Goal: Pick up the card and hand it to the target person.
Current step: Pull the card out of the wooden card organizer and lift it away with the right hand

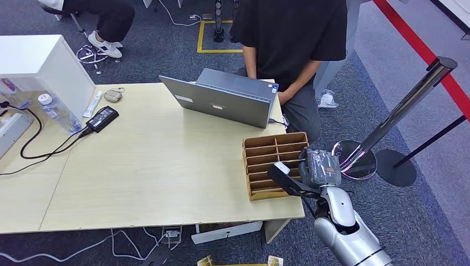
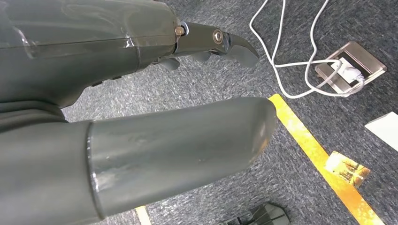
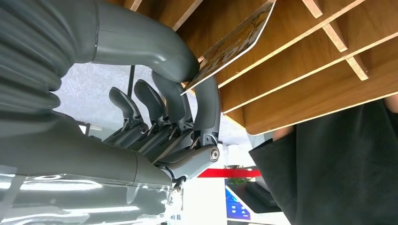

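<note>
Thumb and finger of right robot hand (image 3: 187, 101) pinching card (image 3: 234, 42) close against wooden organizer (image 1: 274, 164) sitting at near right corner of surface (image 1: 149, 166). Left robot hand (image 2: 141, 93) hanging over carpeted floor (image 2: 291, 37), fingers loosely apart, holding nothing. Person in black shirt (image 1: 291, 33) sitting at far edge behind laptop (image 1: 227, 100).

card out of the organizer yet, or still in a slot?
Cannot tell. The right hand pinches the card at one end between thumb and a finger, close against the wooden organizer; whether the far end is in a slot is hidden.
</note>
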Tool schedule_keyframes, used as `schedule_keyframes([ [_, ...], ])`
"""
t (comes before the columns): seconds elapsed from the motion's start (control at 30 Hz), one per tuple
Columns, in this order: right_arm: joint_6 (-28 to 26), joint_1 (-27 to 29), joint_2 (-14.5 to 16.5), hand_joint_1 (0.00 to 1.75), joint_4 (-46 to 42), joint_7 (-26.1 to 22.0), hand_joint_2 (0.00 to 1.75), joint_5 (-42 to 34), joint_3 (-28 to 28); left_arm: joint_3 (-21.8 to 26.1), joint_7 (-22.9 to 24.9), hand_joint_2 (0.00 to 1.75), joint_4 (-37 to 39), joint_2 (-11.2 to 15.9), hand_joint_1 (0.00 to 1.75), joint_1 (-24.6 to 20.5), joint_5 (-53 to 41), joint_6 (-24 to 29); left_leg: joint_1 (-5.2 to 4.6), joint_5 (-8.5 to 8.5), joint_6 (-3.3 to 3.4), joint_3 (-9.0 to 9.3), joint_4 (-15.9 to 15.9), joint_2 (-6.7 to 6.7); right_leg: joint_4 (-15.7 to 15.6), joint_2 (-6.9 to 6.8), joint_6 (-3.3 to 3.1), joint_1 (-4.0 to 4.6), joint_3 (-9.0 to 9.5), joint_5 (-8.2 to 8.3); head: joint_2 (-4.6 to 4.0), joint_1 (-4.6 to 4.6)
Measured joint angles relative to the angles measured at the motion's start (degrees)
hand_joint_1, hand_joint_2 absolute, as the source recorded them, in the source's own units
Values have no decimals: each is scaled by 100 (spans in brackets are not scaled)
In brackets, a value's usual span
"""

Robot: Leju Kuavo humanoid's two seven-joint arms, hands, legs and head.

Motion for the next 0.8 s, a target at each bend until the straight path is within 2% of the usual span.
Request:
schedule_keyframes([
  [0.33, -252, 5, -3, 164, -182, -15, 175, -246, -40, 0, -35, 0, 0, 2, 0, 18, 13, 7, 0, 0, 0, 0, 0, 0, 1, 0, 0, 0, -1, 0, 1, 1],
  [0.47, -320, 9, -13, 170, -545, -17, 175, -356, -137, 0, -52, 0, 0, 5, 0, 33, 5, 10, 0, 0, 0, 0, 0, 1, 0, 1, 0, 0, -1, 0, -1, 1],
  [0.8, -345, 23, -84, 168, -1576, 37, 175, -847, -399, 0, -119, 0, 0, 8, 0, 94, 20, 33, 0, 0, 0, 1, 0, 0, 0, 1, 0, 0, -1, 0, -1, 1],
])
